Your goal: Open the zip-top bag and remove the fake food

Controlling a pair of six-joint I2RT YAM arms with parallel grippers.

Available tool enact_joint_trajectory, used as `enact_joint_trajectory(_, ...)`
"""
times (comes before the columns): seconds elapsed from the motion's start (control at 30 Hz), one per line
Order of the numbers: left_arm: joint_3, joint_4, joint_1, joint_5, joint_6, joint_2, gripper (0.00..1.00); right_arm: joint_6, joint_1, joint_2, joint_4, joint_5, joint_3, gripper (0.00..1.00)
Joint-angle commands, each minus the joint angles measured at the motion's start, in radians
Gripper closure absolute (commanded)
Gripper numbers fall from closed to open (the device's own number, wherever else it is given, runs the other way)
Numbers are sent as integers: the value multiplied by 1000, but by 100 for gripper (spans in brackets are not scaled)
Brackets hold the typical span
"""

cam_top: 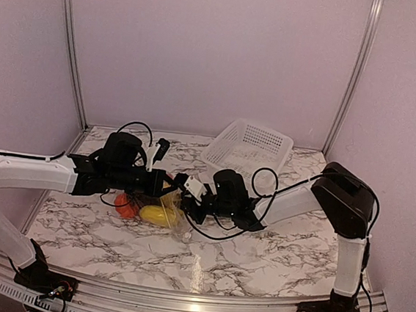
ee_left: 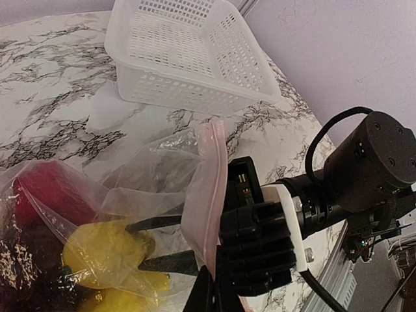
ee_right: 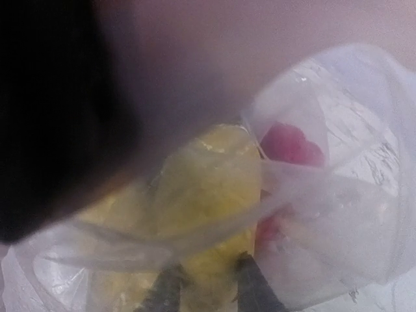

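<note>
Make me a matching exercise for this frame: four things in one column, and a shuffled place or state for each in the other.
1 basket
2 zip-top bag
3 yellow fruit
4 right gripper

A inside the bag, beside a red piece
B empty, white, perforated
C reaching into the bag's mouth
D clear plastic, mouth open

Pairs: 1-B, 2-D, 3-A, 4-C.

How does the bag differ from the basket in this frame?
The bag is clear, crumpled film; the basket is white, rigid and perforated. The bag holds a yellow piece and a red piece; the basket looks empty. The bag lies mid-table; the basket sits farther back, to the right. Both rest on the marble table.
</note>
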Motion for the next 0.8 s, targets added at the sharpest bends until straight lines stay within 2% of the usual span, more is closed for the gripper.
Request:
enact_joint_trajectory(0.0, -11, 33, -10, 7, 19, 20, 100, 61, -5, -48, -140, -11, 18, 82)
enact_joint_trajectory(0.3, -17, 44, -10, -12, 33, 29, 100, 119, -29, -151, -161, -24, -53, 83)
enact_joint_trajectory(0.4, -21, 51, -10, -6, 37, 33, 100, 101, -34, -152, -165, -32, -51, 73)
enact_joint_trajectory(0.63, -30, 72, -10, 5, 34, 29, 100, 52, -33, -54, -171, -75, 35, 67)
enact_joint_trajectory(0.77, -39, 82, -10, 5, 28, 23, 100, 52, -30, 7, -159, -109, 83, 57)
